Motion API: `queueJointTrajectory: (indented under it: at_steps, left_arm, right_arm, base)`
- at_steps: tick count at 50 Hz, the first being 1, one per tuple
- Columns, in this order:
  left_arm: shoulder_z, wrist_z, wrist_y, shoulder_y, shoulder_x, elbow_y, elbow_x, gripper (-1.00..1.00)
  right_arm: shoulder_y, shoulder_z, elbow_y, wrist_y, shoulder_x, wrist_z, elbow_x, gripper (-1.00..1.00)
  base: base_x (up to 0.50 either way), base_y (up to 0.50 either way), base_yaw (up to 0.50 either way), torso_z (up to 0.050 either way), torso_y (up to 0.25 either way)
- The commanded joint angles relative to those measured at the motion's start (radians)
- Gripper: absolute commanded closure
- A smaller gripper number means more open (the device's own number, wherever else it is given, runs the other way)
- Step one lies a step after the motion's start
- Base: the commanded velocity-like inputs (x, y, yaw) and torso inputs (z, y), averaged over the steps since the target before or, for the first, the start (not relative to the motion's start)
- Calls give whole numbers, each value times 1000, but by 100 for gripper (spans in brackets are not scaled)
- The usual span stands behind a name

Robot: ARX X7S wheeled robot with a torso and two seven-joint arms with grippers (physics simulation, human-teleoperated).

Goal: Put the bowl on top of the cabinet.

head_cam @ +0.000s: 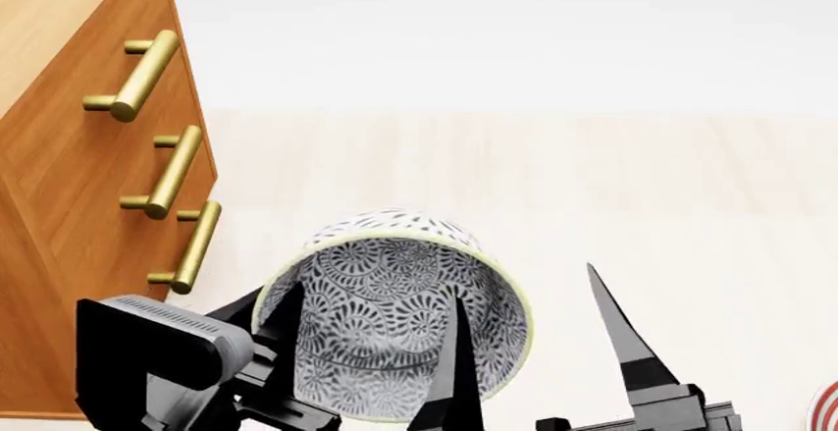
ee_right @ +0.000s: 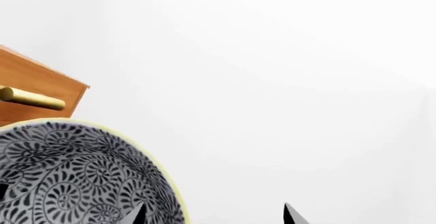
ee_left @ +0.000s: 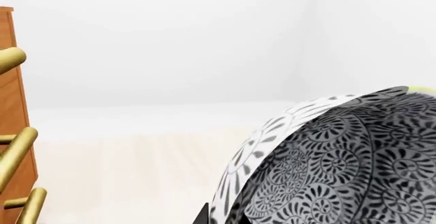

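While no brand, label or lettering shows anywhere, the pattern does the talking: the bowl [head_cam: 392,323] is up off the floor [head_cam: 590,186], tipped with its mouth toward the head camera, lace print inside and out. Left gripper [head_cam: 367,352] has it, fingers [head_cam: 286,338] pinching the wall, one dark finger outside the near-left rim and one down inside the cavity (the exact contact is hard to read). Right gripper [head_cam: 524,352] sits just beside the bowl's right edge, fingers [head_cam: 622,338] spread wide, one tip overlapping the rim, the other out in open air. Cabinet [head_cam: 78,156] stands immediately left of the bowl, brass handles [head_cam: 141,76] stacked down its front, top surface above the bowl. A red-ringed plate [head_cam: 827,406] peeks in at the far right.
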Motion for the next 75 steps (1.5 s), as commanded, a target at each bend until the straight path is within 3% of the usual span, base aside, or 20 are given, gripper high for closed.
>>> queueJointTrajectory:
  at_steps: [1,19,33,45,53,61,66,74,75]
  left_arm:
    - [-6,8,10,-9,1,-10,-4,100]
    - [33,-24,38,-126,59,-107,105,100]
    - [92,-53,-2,-238,108,-196,188,100]
    - [122,-101,-152,-375,133,-165,202,100]
    - [128,-108,-180,-420,141,-180,206,100]
    - [134,-119,-240,-475,150,-168,199,100]
    - [122,-130,-352,-536,159,-102,149,100]
    - [66,-169,-502,-598,185,-57,66,100]
    - [63,-133,-484,-602,182,-57,47,100]
  right_arm:
    - [6,-7,1,21,-1,-5,-10,-100]
    - [-20,27,3,-20,25,12,19,-100]
    - [-72,92,40,-142,55,48,85,-100]
    - [-238,211,95,-449,62,151,186,-100]
    - [-273,232,176,-569,32,161,224,-100]
    - [-284,241,317,-723,-11,111,347,-100]
    - [-257,229,431,-794,-47,44,423,-100]
    - [-224,222,509,-818,-76,-1,472,-100]
    - [-227,221,508,-826,-74,-9,481,-100]
  base:
    - [0,0,0,0,0]
    - [0,0,0,0,1]
    - [0,0,0,1,0]
    - [0,0,0,0,1]
    - [0,0,0,0,0]
    - [0,0,0,0,0]
    - [0,0,0,0,2]
    - [0,0,0,0,0]
    - [0,0,0,0,0]
